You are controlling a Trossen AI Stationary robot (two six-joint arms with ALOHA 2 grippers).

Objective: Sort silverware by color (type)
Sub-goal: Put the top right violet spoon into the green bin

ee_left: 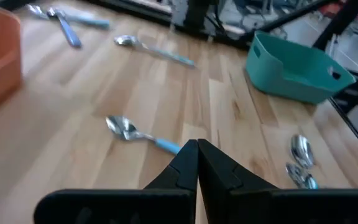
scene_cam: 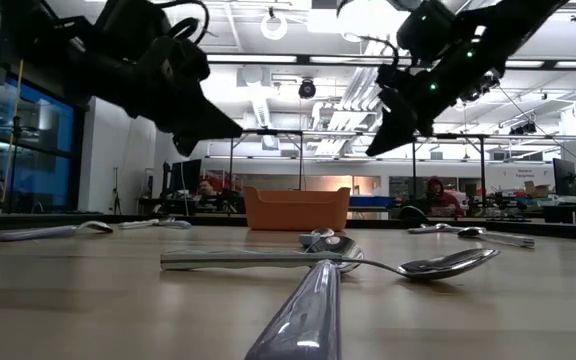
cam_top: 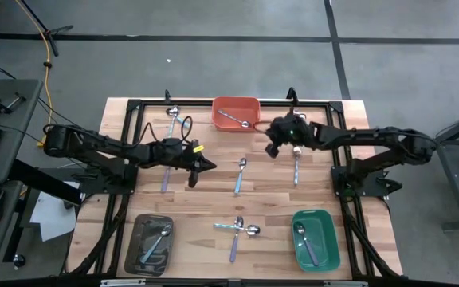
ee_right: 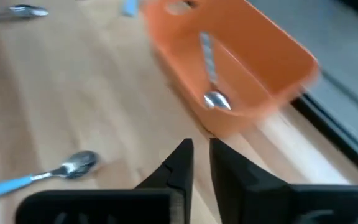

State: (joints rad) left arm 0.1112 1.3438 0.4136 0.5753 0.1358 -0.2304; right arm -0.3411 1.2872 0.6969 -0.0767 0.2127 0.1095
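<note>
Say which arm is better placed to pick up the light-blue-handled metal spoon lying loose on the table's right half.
Right. The right gripper hovers close beside that light-blue-handled metal spoon, empty, its fingers slightly apart. The left gripper is shut and farther off, beyond the centre spoon.

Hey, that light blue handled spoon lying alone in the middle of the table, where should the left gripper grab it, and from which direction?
Probably mid-handle, coming straight down from above. The spoon lies flat on the table with clear wood on both sides, and its slim handle suits the fingers better than the rounded bowl. The left gripper is beside it, shut, and would need opening across the handle.
</note>
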